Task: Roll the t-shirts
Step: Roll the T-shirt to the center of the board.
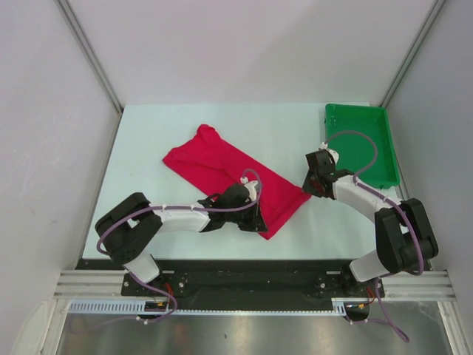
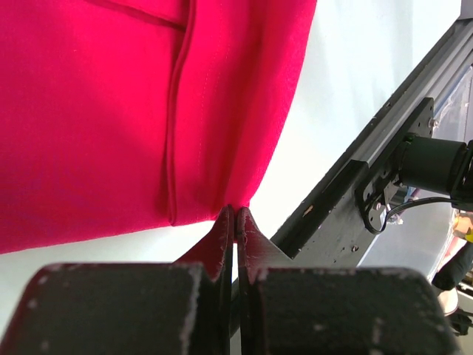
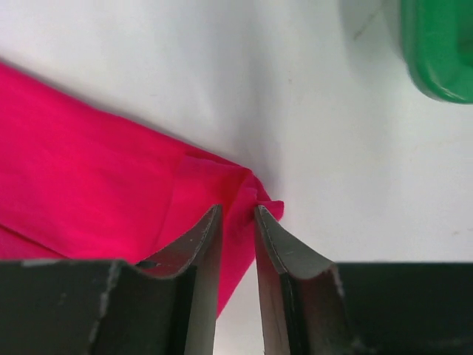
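Dark, scuffed fingers of your left gripper [image 2: 235,218] press together on the t-shirt [image 1: 222,166] at its near corner. The cloth is soft crimson with a stitched hem. Your right gripper [image 3: 238,218] is slightly open around the puckered right corner. Note the folded band on the white table [image 1: 148,133]: its long axis runs far-left to near-right, left of the green tray [image 1: 362,118].

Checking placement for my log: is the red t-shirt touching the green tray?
No, bare white table separates the t-shirt from the green tray in the top view.
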